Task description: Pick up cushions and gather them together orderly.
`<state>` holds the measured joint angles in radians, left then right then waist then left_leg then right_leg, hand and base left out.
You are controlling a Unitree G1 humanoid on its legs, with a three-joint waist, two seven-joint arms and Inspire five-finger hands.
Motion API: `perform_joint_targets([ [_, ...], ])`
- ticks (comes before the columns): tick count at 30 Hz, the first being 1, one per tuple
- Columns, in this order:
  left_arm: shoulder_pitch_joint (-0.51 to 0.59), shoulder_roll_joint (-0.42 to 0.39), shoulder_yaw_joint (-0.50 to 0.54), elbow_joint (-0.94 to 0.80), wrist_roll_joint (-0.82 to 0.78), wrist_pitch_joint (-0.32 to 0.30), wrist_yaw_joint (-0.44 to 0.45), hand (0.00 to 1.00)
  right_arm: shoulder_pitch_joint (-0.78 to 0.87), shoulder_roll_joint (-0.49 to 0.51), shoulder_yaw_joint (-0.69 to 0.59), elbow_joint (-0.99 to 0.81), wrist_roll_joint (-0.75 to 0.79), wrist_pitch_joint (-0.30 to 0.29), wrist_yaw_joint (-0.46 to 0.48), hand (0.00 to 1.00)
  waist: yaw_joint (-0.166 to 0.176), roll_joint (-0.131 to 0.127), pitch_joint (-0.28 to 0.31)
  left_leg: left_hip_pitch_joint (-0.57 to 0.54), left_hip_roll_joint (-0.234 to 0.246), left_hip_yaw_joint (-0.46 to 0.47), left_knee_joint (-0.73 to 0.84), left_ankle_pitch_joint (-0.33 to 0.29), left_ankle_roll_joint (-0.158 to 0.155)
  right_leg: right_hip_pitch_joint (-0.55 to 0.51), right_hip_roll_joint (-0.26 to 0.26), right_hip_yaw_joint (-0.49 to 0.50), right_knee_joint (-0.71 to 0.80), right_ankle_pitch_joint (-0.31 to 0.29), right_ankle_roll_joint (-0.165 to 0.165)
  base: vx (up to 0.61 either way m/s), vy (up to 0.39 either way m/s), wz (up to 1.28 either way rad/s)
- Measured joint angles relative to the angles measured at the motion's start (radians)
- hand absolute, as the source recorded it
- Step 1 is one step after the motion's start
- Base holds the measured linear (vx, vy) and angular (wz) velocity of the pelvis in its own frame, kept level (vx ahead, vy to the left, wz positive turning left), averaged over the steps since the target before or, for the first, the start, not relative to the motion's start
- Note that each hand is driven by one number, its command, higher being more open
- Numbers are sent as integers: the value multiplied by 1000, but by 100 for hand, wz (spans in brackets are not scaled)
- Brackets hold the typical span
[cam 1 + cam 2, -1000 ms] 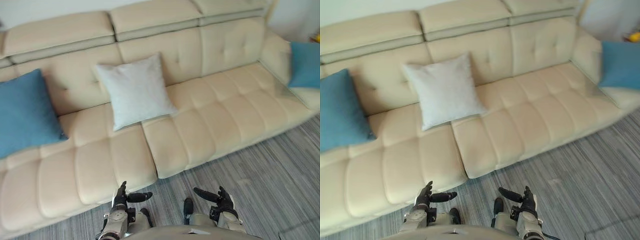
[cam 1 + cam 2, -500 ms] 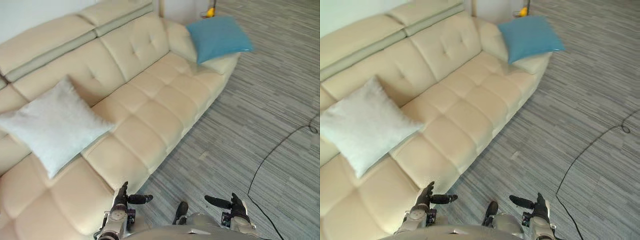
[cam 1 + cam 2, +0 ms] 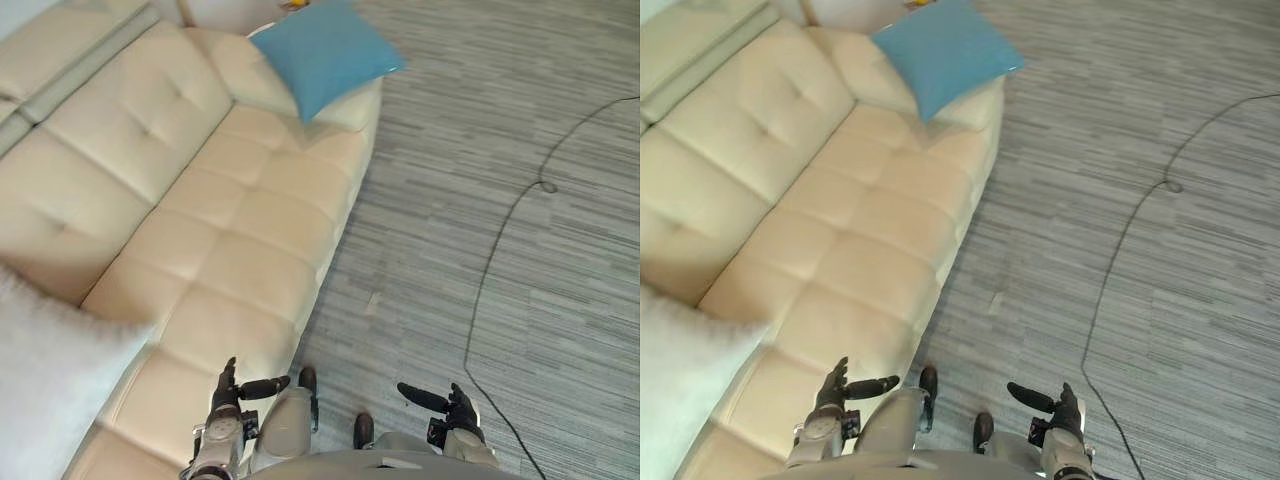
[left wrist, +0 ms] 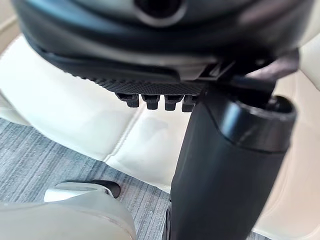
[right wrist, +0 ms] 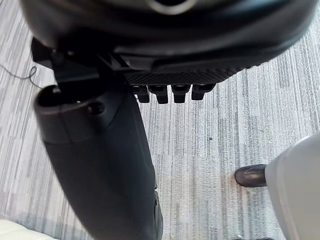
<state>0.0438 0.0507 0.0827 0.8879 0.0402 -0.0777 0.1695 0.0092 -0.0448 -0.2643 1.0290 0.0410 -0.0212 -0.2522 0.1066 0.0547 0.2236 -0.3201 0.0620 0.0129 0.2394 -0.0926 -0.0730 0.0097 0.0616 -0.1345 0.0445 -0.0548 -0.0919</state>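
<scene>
A blue cushion (image 3: 322, 52) lies tilted on the far armrest of the cream sofa (image 3: 190, 210). A white cushion (image 3: 45, 390) leans on the sofa seat at the near left edge, partly cut off. My left hand (image 3: 228, 393) hangs low over the sofa's front edge, fingers straight, thumb out, holding nothing. My right hand (image 3: 452, 407) hangs low over the grey floor, also open and empty. Both hands are far from either cushion. The left wrist view shows the thumb (image 4: 225, 165) over the seat; the right wrist view shows the thumb (image 5: 100, 165) over the carpet.
Grey striped carpet (image 3: 520, 150) spreads to the right of the sofa. A thin black cable (image 3: 500, 240) runs across it from the upper right toward me. A small yellow object (image 3: 293, 4) sits behind the blue cushion.
The camera has swung to the right: the sofa and cushions have slid left in view, the white cushion now at the left edge. Both hands keep their low, open pose.
</scene>
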Motion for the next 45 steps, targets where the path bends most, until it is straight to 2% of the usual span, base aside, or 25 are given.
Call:
perform_joint_targets([
  [2, 8, 3, 31, 0, -2, 0, 2, 100, 1, 20, 2, -15, 0, 0, 0, 100, 6, -6, -7, 27, 0, 1, 2, 46, 11, 8, 4, 53, 9, -26, 20, 290, 67, -78],
  [5, 31, 22, 60, 1, -10, 9, 5, 100, 16, 49, 4, -34, 0, 0, 1, 100, 9, -48, -34, 46, 1, 69, 88, -1, 54, -29, -27, 117, 163, -145, 72, 364, 112, -87],
  [6, 40, 32, 60, 5, -10, 14, 6, 100, 18, 53, 5, -34, -1, -1, 3, 100, 17, -61, -42, 71, 0, 109, 97, -29, 56, -64, -51, 108, 268, -186, 121, 470, 129, -116],
  [7, 50, 38, 59, 23, -10, 18, 6, 100, 15, 50, 11, -32, -2, -2, 3, 100, 21, -62, -44, 128, -1, 157, 104, -69, 77, -114, -92, 53, 445, -220, 220, 403, 97, -93],
  [9, 55, 43, 39, 35, -10, 23, 5, 100, 12, 45, 8, -32, -2, 2, 9, 100, 6, -54, -48, 181, -2, 165, 109, -109, 86, -169, -164, -95, 637, -221, 256, 398, 86, -37],
  [12, 46, 50, 2, 40, -10, 23, 8, 100, 3, 35, 11, -28, -3, 2, 10, 100, -13, -36, -45, 290, 31, 151, 72, -142, 80, -203, -283, -381, 702, -289, 132, 495, -46, 5],
  [13, 42, 46, 2, 40, -10, 23, 9, 100, -6, 35, 12, -29, -4, 0, 12, 100, -14, -27, -44, 319, 56, 152, 52, -142, 79, -222, -277, -418, 634, -288, 133, 654, -229, -11],
  [16, 45, 43, -2, 46, -10, 23, 10, 100, -19, 37, 19, -28, -4, -1, 13, 100, -17, -30, -44, 386, 97, 171, 5, -141, 50, -278, -249, -429, 387, -172, 127, 405, -207, -8],
  [17, 42, 56, 0, 64, -10, 23, 5, 100, -15, 33, 20, -17, -4, -2, 14, 100, -29, -45, -49, 418, 104, 168, 3, -162, 4, -265, -221, -395, 309, 7, 21, 469, -266, -25],
  [19, 37, 46, -8, 77, -10, 22, -2, 100, -37, 11, 14, -5, -5, -6, 12, 100, -20, -22, -47, 422, 125, 158, 6, -135, 7, -271, -186, -356, 338, -41, 7, 463, -293, -40],
  [23, 21, 30, -19, 78, -10, 20, -5, 100, -11, -16, 4, 16, -5, -1, 11, 100, -36, 5, -40, 338, 181, 78, 283, -88, -20, -176, -149, -393, 312, -119, 14, 331, -238, 24],
  [24, 13, 30, -18, 74, -11, 14, -11, 100, 8, -7, 8, 16, -1, -1, 12, 100, -34, 2, -23, 233, 216, 40, 531, -59, -23, -103, -124, -412, 276, -136, 14, 239, -173, 27],
  [27, 2, 42, -16, 48, -11, 11, -14, 100, 2, -4, 2, 15, -1, -1, 11, 100, -28, -6, -4, 89, 215, 62, 691, -155, -8, -11, -100, -418, 210, -145, 16, 226, -123, 10],
  [30, -8, 41, -17, 15, -10, -1, -13, 100, -8, -3, -4, 13, -1, -1, 7, 100, -8, -27, 11, -14, 110, 102, 421, -168, 9, 59, -101, -416, 127, -137, 39, 278, -24, -1],
  [31, -15, 39, -16, 6, -10, 1, -12, 100, -13, 1, -9, 15, -1, -1, 6, 100, 1, -32, 15, -28, 57, 107, 200, -116, 13, 82, -103, -412, 104, -145, 54, 225, 55, -9],
  [33, -15, 41, -11, 5, -10, 1, -13, 100, -21, 7, -8, 16, -1, -1, 6, 100, 7, -34, 19, -29, 27, 109, 20, -11, 21, 107, -102, -399, 100, -165, 81, 256, 88, -18],
  [34, -15, 42, -5, 6, -10, 1, -12, 100, -22, 11, -8, 16, -1, -1, 5, 100, 14, -35, 19, -20, 24, 109, -3, 34, 21, 116, -101, -386, 98, -171, 90, 388, 114, -58],
  [35, -6, 45, 10, 14, -9, 2, -9, 100, -22, 28, 0, 19, -2, 0, 6, 100, 34, -56, 6, 12, 16, 112, -17, 136, 44, 139, -105, -343, 81, -186, 115, 349, 78, -57],
  [36, -5, 52, 17, 16, -9, 2, -9, 100, -24, 35, 4, 23, -2, -1, 7, 100, 35, -69, 5, 9, 11, 114, 5, 127, 63, 146, -111, -335, 77, -190, 123, 456, 65, -56],
  [38, -8, 81, 22, 46, -9, 12, -11, 100, -36, 49, 12, 30, -3, 0, 10, 100, 36, -109, 4, -10, 6, 144, 151, 7, 83, 135, -166, -284, 187, -219, 172, 559, 91, -28],
  [40, -4, 81, 22, 58, -10, 16, -11, 100, -34, 45, 12, 31, -4, 1, 12, 100, 34, -106, 2, 12, 6, 149, 184, -39, 92, 96, -198, -254, 333, -231, 193, 425, 121, -13],
  [41, 2, 84, 18, 61, -10, 20, -11, 100, -33, 43, 12, 31, -4, 1, 13, 100, 23, -107, 3, 63, -7, 146, 192, -90, 98, 9, -267, -236, 620, -196, 245, 374, 99, 6],
  [42, 3, 87, 15, 61, -10, 21, -11, 100, -32, 43, 12, 31, -4, 1, 14, 100, 19, -107, 3, 81, -13, 142, 190, -104, 103, -21, -293, -230, 712, -191, 262, 446, 76, 22],
  [43, 5, 88, 6, 60, -10, 23, -10, 100, -30, 42, 12, 32, -4, 2, 19, 100, 11, -107, 3, 122, -20, 133, 187, -125, 106, -66, -323, -221, 830, -202, 244, 430, 18, 29],
  [45, 17, 86, -2, 58, -10, 23, -9, 100, -31, 43, 20, 30, -4, 1, 28, 100, 3, -95, 4, 229, -16, 112, 138, -134, 105, -135, -330, -225, 850, -236, 185, 474, -54, 39],
])
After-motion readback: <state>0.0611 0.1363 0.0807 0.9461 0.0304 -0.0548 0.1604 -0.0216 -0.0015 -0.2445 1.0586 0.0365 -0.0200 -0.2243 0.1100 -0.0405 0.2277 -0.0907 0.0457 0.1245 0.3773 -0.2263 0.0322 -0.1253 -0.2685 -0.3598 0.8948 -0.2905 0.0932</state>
